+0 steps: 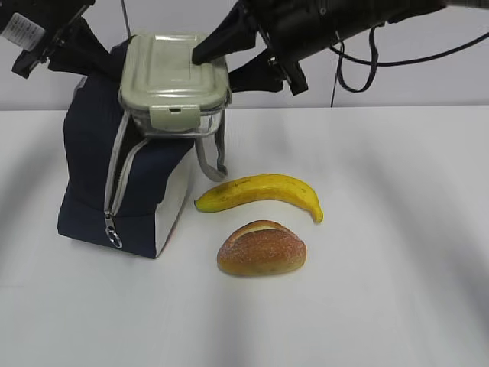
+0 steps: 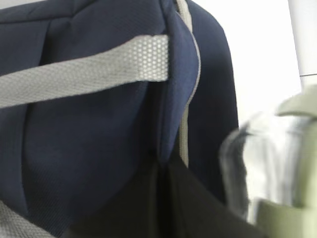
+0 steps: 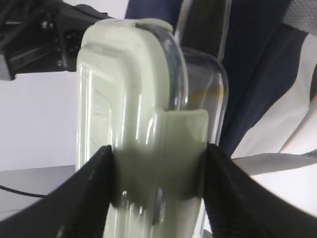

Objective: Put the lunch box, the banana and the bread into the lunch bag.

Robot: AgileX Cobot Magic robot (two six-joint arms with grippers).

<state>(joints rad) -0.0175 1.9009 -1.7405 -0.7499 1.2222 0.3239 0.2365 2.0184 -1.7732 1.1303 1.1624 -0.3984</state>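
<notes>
Held in the air at the open mouth of the lunch bag [image 1: 114,183], the lunch box [image 1: 174,76] is seen tipped slightly, its sage-green lid uppermost and its clear body not yet sunk between the zipper bands. It is clamped by the right gripper [image 3: 157,191], whose two dark fingers [image 3: 94,193] are pressed against opposite sides of the box at the lid clip, spread to about half their reach by the width of the box. The left gripper [image 1: 57,38] is set at the far top edge of the bag; its fingers are fully closed, and the navy fabric appears to be pinched and held back by them, though the contact itself is hidden in the wrist view (only cloth, a grey strap [image 2: 84,72] and a blurred corner of the box are shown there).

The first step, loading the box, is judged to be in hand and not yet finished. The banana [image 1: 263,193] and the bread [image 1: 262,248] are left lying on the white table [image 1: 397,290], just beside each other and to the right of the bag, untouched.

For the next move, the box would need to be lowered and perhaps levelled so that it clears the zipper rim, with the bag mouth kept wide by the left arm. Release should be made only once the box is seated well inside.
</notes>
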